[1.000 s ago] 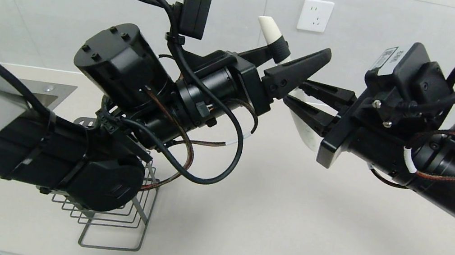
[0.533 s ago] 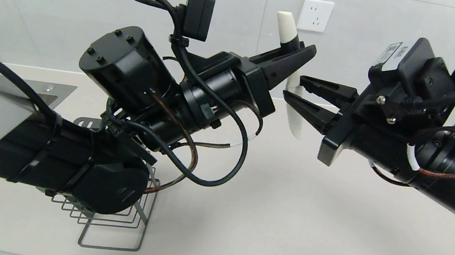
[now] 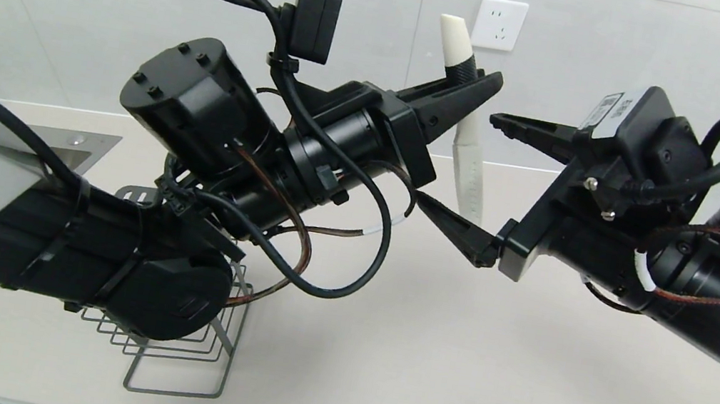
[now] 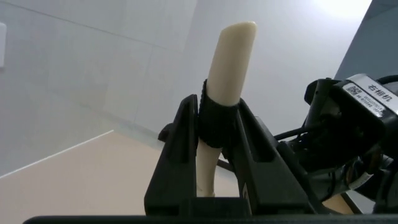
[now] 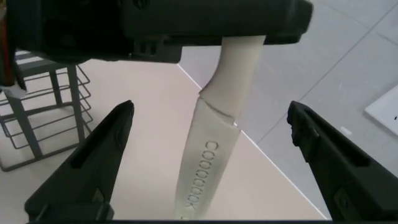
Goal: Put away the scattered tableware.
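2 black grippers meet above the beige counter (image 3: 451, 354) in the head view: the left gripper (image 3: 475, 89) clamps a white-handled, white-bladed knife (image 3: 469, 172) handle up, the right gripper (image 3: 460, 160) spread wide around its blade. Left wrist view: fingers (image 4: 185, 127) pinch the knife's black collar. Right wrist view: the blade hangs between far-apart fingers, touching neither.

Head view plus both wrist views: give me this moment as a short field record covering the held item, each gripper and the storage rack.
Held item: white knife, handle up, blade down
Left gripper: shut on the knife's handle
Right gripper: open, straddling the blade without touching it
Wire rack: on the counter, below the left arm
Stage: knife raised above the counter, not yet racked
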Robot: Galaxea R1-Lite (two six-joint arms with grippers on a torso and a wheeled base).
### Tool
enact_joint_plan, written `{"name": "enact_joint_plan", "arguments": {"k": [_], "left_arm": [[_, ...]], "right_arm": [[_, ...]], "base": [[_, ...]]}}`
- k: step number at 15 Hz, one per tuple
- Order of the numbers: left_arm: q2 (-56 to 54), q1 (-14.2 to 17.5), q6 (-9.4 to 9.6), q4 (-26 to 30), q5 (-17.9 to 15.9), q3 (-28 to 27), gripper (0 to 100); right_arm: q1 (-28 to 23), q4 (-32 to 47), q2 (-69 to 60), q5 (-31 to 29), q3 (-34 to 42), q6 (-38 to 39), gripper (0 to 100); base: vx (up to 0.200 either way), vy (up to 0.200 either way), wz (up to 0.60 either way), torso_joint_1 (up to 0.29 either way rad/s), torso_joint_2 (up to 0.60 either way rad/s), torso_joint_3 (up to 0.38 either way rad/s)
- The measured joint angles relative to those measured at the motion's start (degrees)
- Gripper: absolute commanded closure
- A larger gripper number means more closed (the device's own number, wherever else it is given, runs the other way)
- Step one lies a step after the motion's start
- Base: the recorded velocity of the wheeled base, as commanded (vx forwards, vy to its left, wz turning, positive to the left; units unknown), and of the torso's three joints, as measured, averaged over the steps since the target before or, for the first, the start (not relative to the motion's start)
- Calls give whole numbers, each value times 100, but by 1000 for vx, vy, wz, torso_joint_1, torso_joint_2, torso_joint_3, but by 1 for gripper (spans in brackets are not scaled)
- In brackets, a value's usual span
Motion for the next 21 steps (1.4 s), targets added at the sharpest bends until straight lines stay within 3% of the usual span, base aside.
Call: {"name": "enact_joint_plan", "arguments": {"k": [2,5,9,10,12,16,19,21], "left_arm": [[-165,52,218,55,13,27,100],[-400,306,733,227,101,124,100],[-918,429,818,788,385,534,100],[-1033,438,840,908,502,560,100],[-1285,427,936,1259,889,597,100],[-1749,449,1040,1502,1042,816,100],[-1976,463,1146,1579,1504,989,100],[-2050,463,1154,1557,1532,1031,100]], "right_arm": [[-12,2,-174,-9,221,2,0],[-130,40,-795,-9,800,7,0],[-640,610,-2806,-44,1591,119,0],[-825,827,-3440,-104,1749,167,100],[-1181,1125,-4579,-299,2059,295,100],[-2091,1612,-6329,-775,2649,744,100],[-2586,1649,-6946,-917,2800,933,100],[-3039,1684,-7317,-941,2962,1134,100]], "base": [[0,0,0,0,0,0],[0,0,0,0,0,0],[0,0,0,0,0,0],[0,0,0,0,0,0],[0,0,0,0,0,0],[0,0,0,0,0,0],[0,0,0,0,0,0],[0,0,0,0,0,0]]}}
